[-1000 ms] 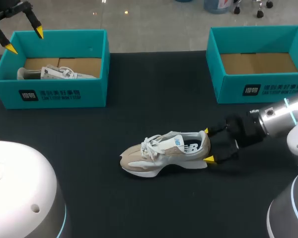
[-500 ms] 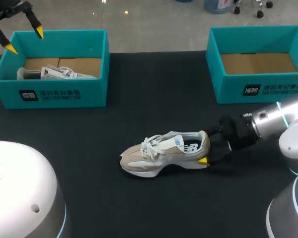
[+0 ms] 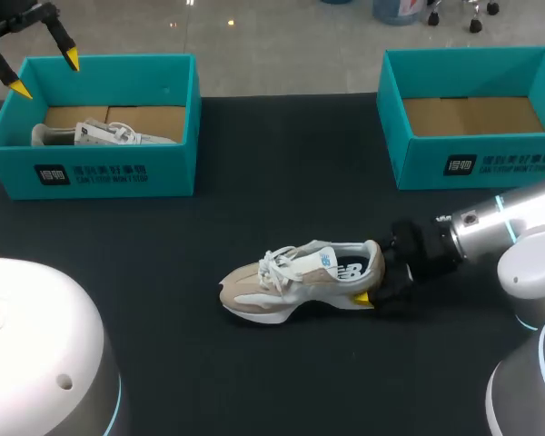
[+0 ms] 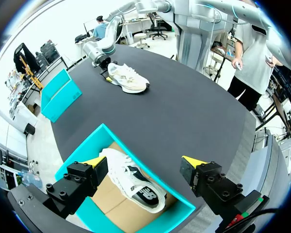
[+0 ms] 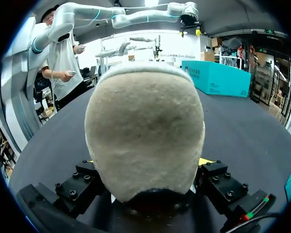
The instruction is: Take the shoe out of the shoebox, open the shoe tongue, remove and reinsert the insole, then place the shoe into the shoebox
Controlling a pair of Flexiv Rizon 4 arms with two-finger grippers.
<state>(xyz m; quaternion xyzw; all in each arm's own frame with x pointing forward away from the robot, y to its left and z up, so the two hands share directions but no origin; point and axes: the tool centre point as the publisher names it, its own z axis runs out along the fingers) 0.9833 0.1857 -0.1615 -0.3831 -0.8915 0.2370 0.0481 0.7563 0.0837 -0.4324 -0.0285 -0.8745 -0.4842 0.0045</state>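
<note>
R end effector (image 3: pixel 372 272) has moved fwd onto heel of shoe (image 3: pixel 295 280) on counter (image 3: pixel 282 182), grip can't tell; L end effector (image 3: pixel 45 75) spread; tongue-opening prob next.

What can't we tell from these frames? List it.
- Whether the right gripper is shut on the shoe: the heel fills the right wrist view, and in the head view it hides the far side of the grip.
- Insole: partly hidden inside the shoe in the head view; the shoe is too small to tell in the left wrist view.
- Right shoebox: its right end is cut off by the head view's edge.
</note>
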